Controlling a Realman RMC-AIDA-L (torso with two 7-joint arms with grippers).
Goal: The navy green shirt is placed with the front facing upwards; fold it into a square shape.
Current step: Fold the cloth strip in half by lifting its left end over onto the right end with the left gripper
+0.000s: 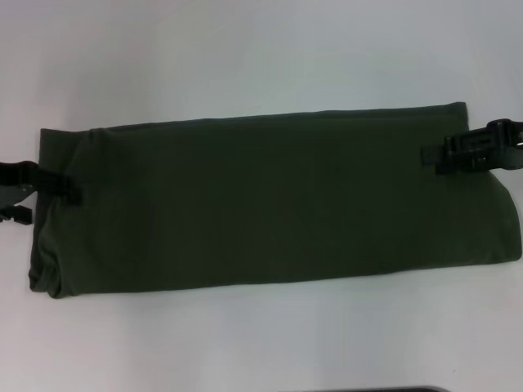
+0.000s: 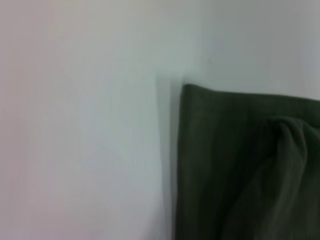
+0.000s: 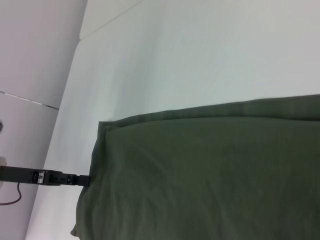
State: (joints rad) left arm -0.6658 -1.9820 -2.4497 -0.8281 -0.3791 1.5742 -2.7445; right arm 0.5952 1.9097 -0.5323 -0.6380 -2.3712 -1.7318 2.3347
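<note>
Across the middle of the white table (image 1: 245,49) lies the navy green shirt (image 1: 270,204), folded lengthwise into a long, narrow band; its long axis runs from the robot's left to its right, tilted slightly so that the right end sits a little farther from the robot; the cloth is matte, soft-looking dark olive knit, plain on the visible face, with no lettering or label showing; the far edge is straight and crisp, the near edge gently curved; the left end is rounded and bulkier at its near corner, the right end squarer, with a faint diagonal crease; the table surface is smooth and pale. Left gripper (image 1: 51,186): black, at the left end of the band, its fingertips over the cloth edge; its jaws are open at the fabric there. Right gripper (image 1: 437,157): black, at the right end near the far corner, its fingers over the cloth; whether it grips the fabric cannot be told. Left wrist view: one square corner of the shirt (image 2: 240,170) on the pale table (image 2: 80,125), with a soft raised fold at one side. Right wrist view: the shirt (image 3: 210,175) stretching away over the table (image 3: 200,55), with the left gripper (image 3: 82,179) at its distant end, touching the edge.
</note>
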